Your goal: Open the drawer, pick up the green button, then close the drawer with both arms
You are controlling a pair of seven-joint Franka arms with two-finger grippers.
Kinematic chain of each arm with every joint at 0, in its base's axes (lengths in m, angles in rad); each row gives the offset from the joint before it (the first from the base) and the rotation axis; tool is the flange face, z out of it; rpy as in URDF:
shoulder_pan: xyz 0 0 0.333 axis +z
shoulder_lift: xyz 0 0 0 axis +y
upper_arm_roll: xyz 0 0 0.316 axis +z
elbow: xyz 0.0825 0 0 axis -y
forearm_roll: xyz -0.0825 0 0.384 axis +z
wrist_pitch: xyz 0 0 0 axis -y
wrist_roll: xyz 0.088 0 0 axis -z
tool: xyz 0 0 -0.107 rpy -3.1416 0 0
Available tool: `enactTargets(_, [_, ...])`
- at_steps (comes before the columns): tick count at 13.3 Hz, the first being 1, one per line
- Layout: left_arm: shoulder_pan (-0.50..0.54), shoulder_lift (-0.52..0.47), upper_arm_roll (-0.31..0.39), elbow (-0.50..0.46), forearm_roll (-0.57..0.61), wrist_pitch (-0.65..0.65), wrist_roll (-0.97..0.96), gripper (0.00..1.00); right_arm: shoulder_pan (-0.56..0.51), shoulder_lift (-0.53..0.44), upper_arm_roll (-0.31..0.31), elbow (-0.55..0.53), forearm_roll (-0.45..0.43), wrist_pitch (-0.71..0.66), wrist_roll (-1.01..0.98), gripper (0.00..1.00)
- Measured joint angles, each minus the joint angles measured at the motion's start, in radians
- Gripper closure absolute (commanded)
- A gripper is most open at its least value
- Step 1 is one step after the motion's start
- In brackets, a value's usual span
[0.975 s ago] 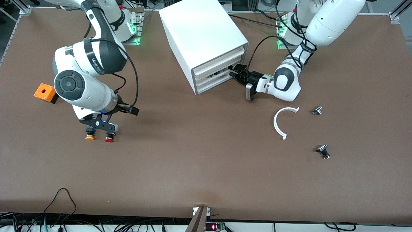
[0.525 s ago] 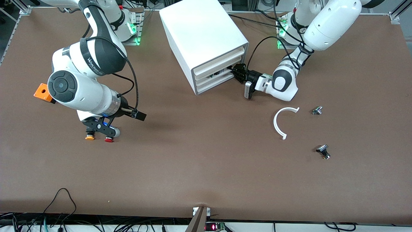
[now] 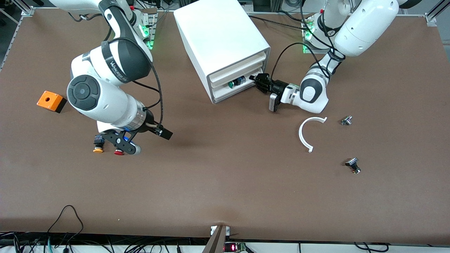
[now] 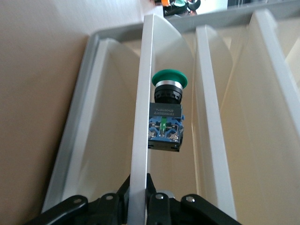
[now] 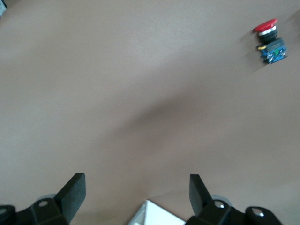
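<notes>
The white cabinet stands at the robots' side of the table. Its drawer, second from the bottom, is pulled out a little. The green-capped button lies in it on its side. In the left wrist view the button lies just inside the drawer's thin white front. My left gripper is shut on that front edge, as the left wrist view also shows. My right gripper is open and empty over bare table, as the right wrist view also shows.
A red-capped button and a yellow-capped button lie under the right arm. The red one also shows in the right wrist view. An orange box sits at the right arm's end. A white curved strip and two small metal parts lie at the left arm's end.
The left gripper has shut on the drawer front, and the green button now shows. The right arm has swung toward the cabinet, away from the orange box.
</notes>
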Motion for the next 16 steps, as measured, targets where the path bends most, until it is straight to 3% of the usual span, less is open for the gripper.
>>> enactTargets(9, [0.027, 0.002, 0.095, 0.200, 0.191, -0.020, -0.231, 1.00, 0.216, 0.072, 0.002, 0.043, 0.000, 0.135, 0.361, 0.03])
enactTargets(10, [0.029, 0.002, 0.100, 0.219, 0.204, -0.025, -0.253, 0.01, 0.239, 0.087, 0.002, 0.043, -0.003, 0.154, 0.389, 0.03])
enactTargets(16, [0.055, -0.007, 0.116, 0.268, 0.301, 0.000, -0.316, 0.00, 0.366, 0.160, -0.002, 0.045, -0.050, 0.234, 0.677, 0.03])
